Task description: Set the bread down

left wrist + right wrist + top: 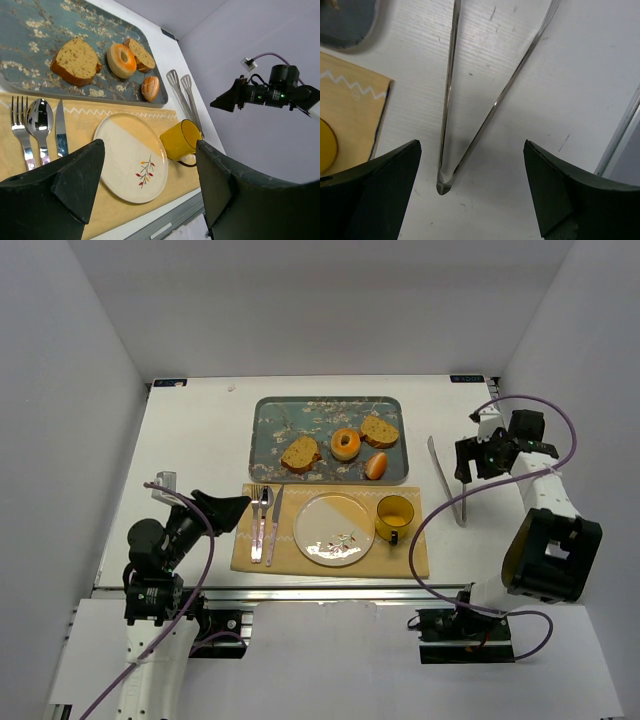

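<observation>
The right gripper [471, 144] hangs with its jaws spread wide and nothing between them. Directly beneath it lie the tongs [448, 100], two thin polished steel blades joined at a springy bend that sits between the fingers.

The likeliest trouble starts here. The blades are slick and stand on edge on the smooth white table [580, 75], so a closing pinch may skate them sideways or catch only one blade.

Beyond the fingertips and to their left stands the glossy yellow mug [394, 516], close enough for a dragged tong tip to knock. Past it is the cream glazed plate [333, 529].

Farther off, on the blue flowered tray [270, 410], sits the bread [379, 430], a thick squarish slice with porous golden crumb and a dark crust. It appears to lean against a ring-shaped bun [345, 443], though the contact is hard to confirm. Squeezed hard, the soft crumb could tear; squeezed lightly, it could drop. The larger slice [300, 453] nearby invites a wrong pick.

The left gripper [150, 147] is also wide and empty.
</observation>
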Action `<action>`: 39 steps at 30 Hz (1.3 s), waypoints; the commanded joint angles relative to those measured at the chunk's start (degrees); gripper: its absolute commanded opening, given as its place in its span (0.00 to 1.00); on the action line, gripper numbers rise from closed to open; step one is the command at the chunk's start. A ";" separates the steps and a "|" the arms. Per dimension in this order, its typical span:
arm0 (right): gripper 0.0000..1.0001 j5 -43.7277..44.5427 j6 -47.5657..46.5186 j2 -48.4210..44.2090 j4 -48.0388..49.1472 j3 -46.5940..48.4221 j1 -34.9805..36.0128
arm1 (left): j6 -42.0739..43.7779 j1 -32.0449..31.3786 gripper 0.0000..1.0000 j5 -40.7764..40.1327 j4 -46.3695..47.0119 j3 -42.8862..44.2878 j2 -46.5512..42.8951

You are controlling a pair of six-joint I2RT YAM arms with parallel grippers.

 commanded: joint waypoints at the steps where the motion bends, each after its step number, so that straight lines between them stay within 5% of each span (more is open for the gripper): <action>1: 0.88 3.05 -1.61 1.18 1.57 -1.78 -0.12 | 0.60 0.16 0.82 0.93 0.72 -0.97 0.17; 27: 0.86 12.02 8.75 11.99 14.85 -8.64 5.06 | 0.33 0.16 0.83 2.51 7.31 -0.45 8.70; 39: 0.76 11.58 9.82 13.75 14.86 -9.69 5.59 | 0.33 0.16 0.83 1.64 4.50 0.17 6.77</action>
